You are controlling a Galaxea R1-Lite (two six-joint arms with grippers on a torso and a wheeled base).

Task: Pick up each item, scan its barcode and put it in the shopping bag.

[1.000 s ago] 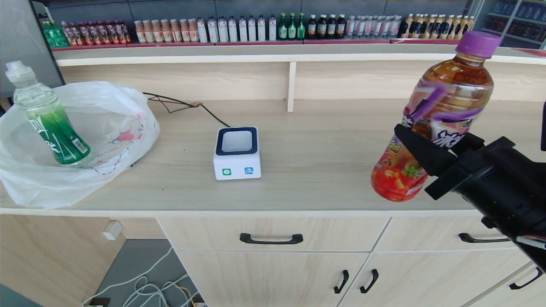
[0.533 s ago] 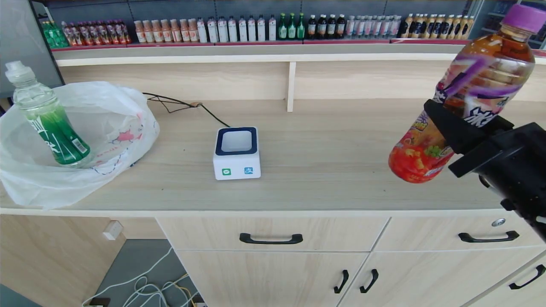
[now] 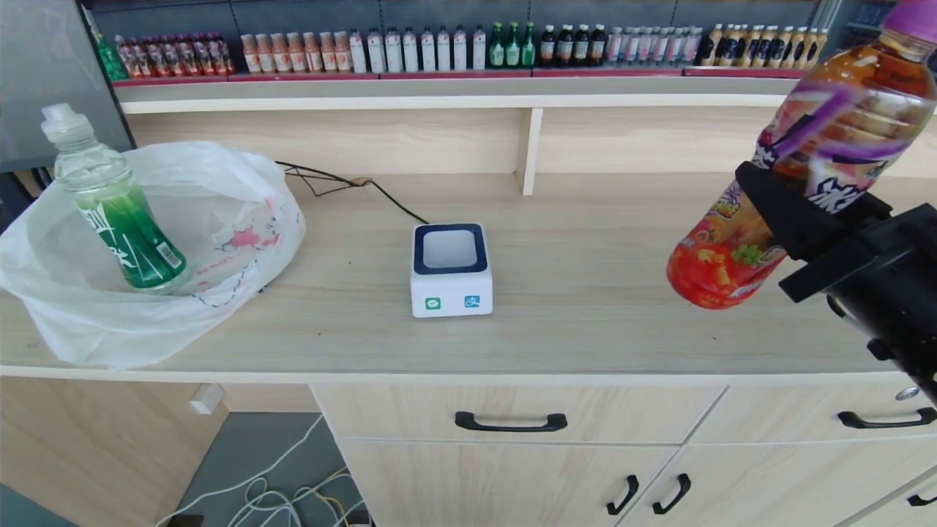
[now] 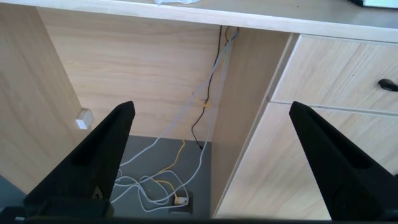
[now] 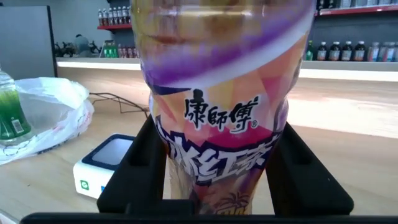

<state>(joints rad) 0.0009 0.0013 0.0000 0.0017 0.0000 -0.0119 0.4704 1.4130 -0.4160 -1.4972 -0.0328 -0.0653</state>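
My right claw [image 3: 809,212], clenched on the tea bottle [image 3: 812,139], has raised it higher above the counter [image 3: 585,241] over the past second, tilted, well right of the scanner [image 3: 450,269]. I judge scanning comes next, while the bag [image 3: 234,212] waits far left.

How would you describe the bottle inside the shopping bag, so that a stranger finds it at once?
At the left end of the wooden counter lies an open white shopping bag. Leaning inside it is a clear bottle with a green label and whitish cap, unlike the purple-capped bottle held by the right pincer.
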